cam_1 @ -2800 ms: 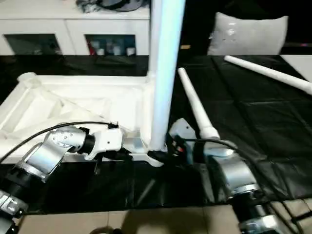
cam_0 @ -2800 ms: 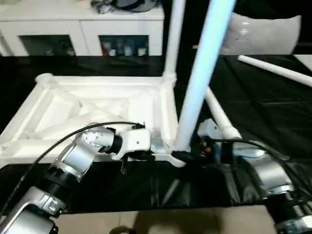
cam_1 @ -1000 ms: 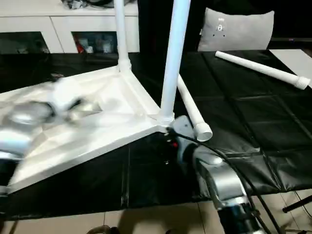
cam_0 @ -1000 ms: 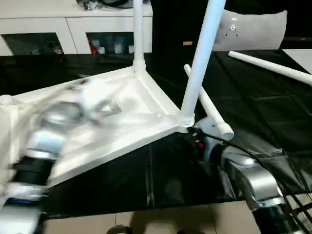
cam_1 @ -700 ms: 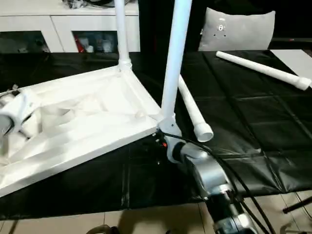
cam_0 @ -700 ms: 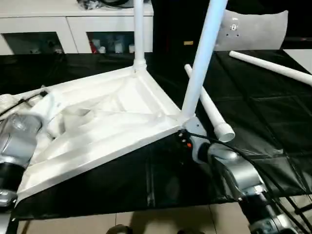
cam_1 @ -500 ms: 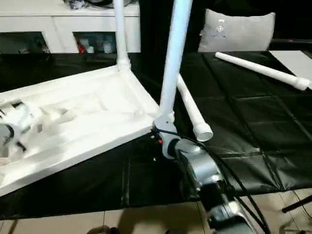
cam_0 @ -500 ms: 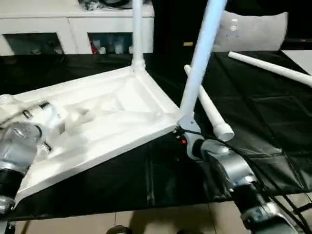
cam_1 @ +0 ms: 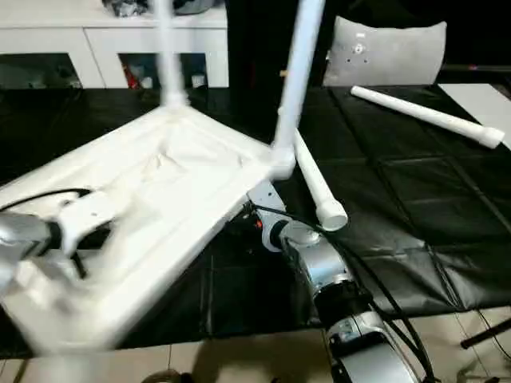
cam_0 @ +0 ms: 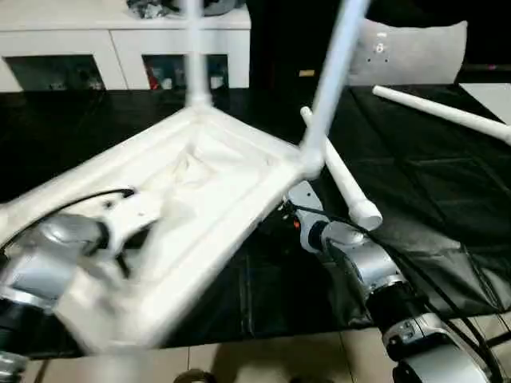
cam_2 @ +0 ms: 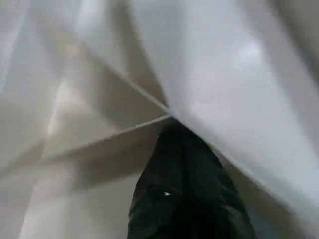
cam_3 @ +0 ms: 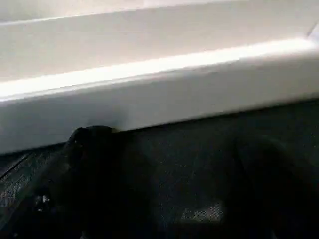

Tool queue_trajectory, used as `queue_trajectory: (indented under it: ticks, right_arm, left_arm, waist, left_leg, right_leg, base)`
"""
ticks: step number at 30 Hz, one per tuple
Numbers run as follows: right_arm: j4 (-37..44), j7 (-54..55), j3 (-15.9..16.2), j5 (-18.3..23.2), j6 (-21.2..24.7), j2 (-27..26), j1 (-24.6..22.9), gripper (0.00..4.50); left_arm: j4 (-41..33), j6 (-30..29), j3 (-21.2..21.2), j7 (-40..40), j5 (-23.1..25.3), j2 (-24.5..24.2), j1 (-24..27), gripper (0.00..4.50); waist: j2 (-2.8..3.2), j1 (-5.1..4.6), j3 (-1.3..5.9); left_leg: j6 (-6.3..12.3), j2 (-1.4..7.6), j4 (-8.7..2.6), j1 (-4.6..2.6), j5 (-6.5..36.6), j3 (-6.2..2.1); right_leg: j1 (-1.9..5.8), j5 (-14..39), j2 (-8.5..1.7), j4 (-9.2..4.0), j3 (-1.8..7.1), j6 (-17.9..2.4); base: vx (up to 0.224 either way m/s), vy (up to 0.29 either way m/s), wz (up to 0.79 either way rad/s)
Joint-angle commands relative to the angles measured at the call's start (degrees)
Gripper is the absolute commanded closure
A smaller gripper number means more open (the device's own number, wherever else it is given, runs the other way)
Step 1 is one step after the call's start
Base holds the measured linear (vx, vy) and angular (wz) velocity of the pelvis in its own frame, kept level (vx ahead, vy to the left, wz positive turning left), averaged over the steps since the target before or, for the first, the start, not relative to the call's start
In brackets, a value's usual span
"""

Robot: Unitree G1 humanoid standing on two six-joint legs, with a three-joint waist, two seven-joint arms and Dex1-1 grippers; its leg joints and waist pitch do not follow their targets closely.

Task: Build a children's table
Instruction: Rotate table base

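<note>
1. The left gripper [cam_0: 128, 239] sat pressed together down in the ribbed underside of the tabletop [cam_0: 215, 171]. In its wrist view the black fingers [cam_2: 184, 189] were closed with their tip jammed where two white ribs met, so it looked hooked or pinched on a rib. I couldn't tell for sure whether it actually had hold of it.

2. The right gripper [cam_1: 259, 211] was spread wide, and nothing was between the fingers. It sat just under and beside the tabletop's near right corner, with the white edge of the frame running across right in front of one dark finger [cam_3: 94, 164].

3. Out from there, the tabletop lay upside down and tilted on the black mat [cam_0: 431, 191]. Its long side ran from the left gripper diagonally away toward the right gripper's corner.

4. Two legs already stood up out of it: one [cam_0: 331, 72] at the corner just above the right gripper, and another [cam_0: 194, 56] at the far corner.

5. A loose leg [cam_0: 339, 171] lay just past the right gripper, touching or nearly touching that corner. Its wide end pointed back at the robot and its long axis ran away from it.

6. The fourth leg [cam_0: 443, 112] lay well off to the right gripper's far side.

7. My guess is the right arm was the one to grab a loose leg, since it was nearer and empty, while the left steadied the top.
</note>
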State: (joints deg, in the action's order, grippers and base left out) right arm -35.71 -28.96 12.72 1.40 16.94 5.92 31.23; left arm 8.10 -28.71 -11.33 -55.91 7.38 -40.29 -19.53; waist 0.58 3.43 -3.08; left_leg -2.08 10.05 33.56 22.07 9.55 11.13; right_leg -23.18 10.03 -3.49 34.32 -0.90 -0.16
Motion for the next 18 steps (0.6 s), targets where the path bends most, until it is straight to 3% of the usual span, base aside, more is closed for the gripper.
queue_trajectory:
  ticks: [1, 2, 3, 4, 6, 10, 14, 16, 18]
  right_arm:
    - [-0.89, -0.49, 0.78, -0.54, -1.60, -1.04, 1.17, 0.00]
    - [-0.95, -0.49, 0.80, -0.59, -1.71, -1.03, 1.18, 0.00]
    - [-1.28, -0.59, 0.85, -0.74, -2.20, -1.02, 1.29, 0.00]
    - [-1.24, -1.07, 0.99, -0.84, -2.80, -0.97, 1.42, 0.00]
    - [-1.04, -1.39, 1.09, -0.83, -2.99, -0.92, 1.45, 0.00]
    - [-1.38, -1.45, 1.16, -1.18, -3.67, -0.93, 1.98, 0.00]
    - [-2.80, 0.11, 0.64, -1.94, -4.97, -0.66, 3.23, 0.00]
    - [-3.71, 1.33, -0.85, -2.44, -6.66, -0.16, 4.37, 0.00]
    - [-3.82, 2.06, -1.70, -2.67, -7.20, 0.21, 4.86, 0.00]
  left_arm:
    - [-4.07, 0.01, -2.82, -3.95, -4.83, 3.44, -0.66, 4.46]
    - [-4.25, -0.09, -2.88, -4.14, -5.08, 3.73, -0.70, 4.46]
    - [-4.87, -0.33, -3.06, -4.69, -5.67, 4.27, -0.70, 4.46]
    - [-5.31, -0.37, -3.32, -5.29, -6.69, 5.50, -0.95, 4.46]
    - [-5.31, -0.29, -3.42, -5.46, -7.13, 6.17, -1.17, 4.46]
    - [-5.08, 0.17, -3.70, -5.12, -8.26, 8.37, -2.06, 4.46]
    - [-0.60, 3.88, -4.16, -0.47, -5.59, 11.84, -4.59, 4.46]
    - [6.23, 7.88, -3.04, 8.62, -1.69, 15.26, -7.87, 4.46]
    - [9.08, 8.92, -2.45, 12.72, -0.53, 16.40, -9.27, 4.46]
  waist:
    - [1.25, -0.04, 3.46]
    - [1.64, -0.03, 3.45]
    - [1.35, -0.15, 3.49]
    - [1.73, -0.13, 3.50]
    - [1.39, -0.20, 3.59]
    - [1.33, -0.30, 3.70]
    - [1.19, -0.32, 3.61]
    - [1.12, -0.17, 3.65]
    - [0.96, -0.10, 3.59]
  left_leg:
    - [-4.42, 2.71, -4.68, -2.05, 21.35, -1.77]
    - [-4.52, 2.65, -4.63, -2.01, 21.46, -1.87]
    - [-4.44, 2.68, -4.58, -2.08, 21.51, -1.75]
    - [-4.32, 2.61, -4.56, -1.99, 21.07, -1.80]
    - [-3.89, 2.55, -4.46, -1.89, 20.12, -1.72]
    - [-3.36, 2.55, -4.37, -1.79, 18.67, -1.65]
    - [-3.21, 2.48, -4.30, -1.78, 18.96, -1.59]
    - [-3.33, 2.51, -4.13, -2.19, 20.14, -1.52]
    - [-3.11, 2.44, -4.27, -1.73, 19.71, -1.70]
  right_leg:
    - [1.29, 15.23, -3.95, -3.75, 1.84, -11.40]
    - [1.34, 15.45, -4.00, -3.72, 1.84, -11.37]
    - [1.35, 15.47, -3.96, -3.87, 1.87, -11.39]
    - [1.41, 15.13, -3.90, -3.74, 1.88, -11.51]
    - [1.57, 13.95, -3.75, -3.71, 1.84, -11.63]
    - [1.74, 12.30, -3.64, -3.54, 1.77, -11.98]
    - [1.75, 13.37, -3.65, -3.74, 1.73, -12.11]
    - [1.53, 14.85, -3.61, -3.95, 1.76, -11.31]
    - [1.86, 15.88, -3.77, -3.98, 1.69, -10.60]
  base:
    - [0.000, 0.000, 0.00]
    - [0.000, 0.000, 0.00]
    - [0.000, 0.000, 0.00]
    - [0.000, 0.000, 0.00]
    - [0.000, 0.000, 0.00]
    - [0.000, 0.000, 0.00]
    - [0.000, 0.000, 0.00]
    - [0.000, 0.000, 0.00]
    - [0.000, 0.000, 0.00]
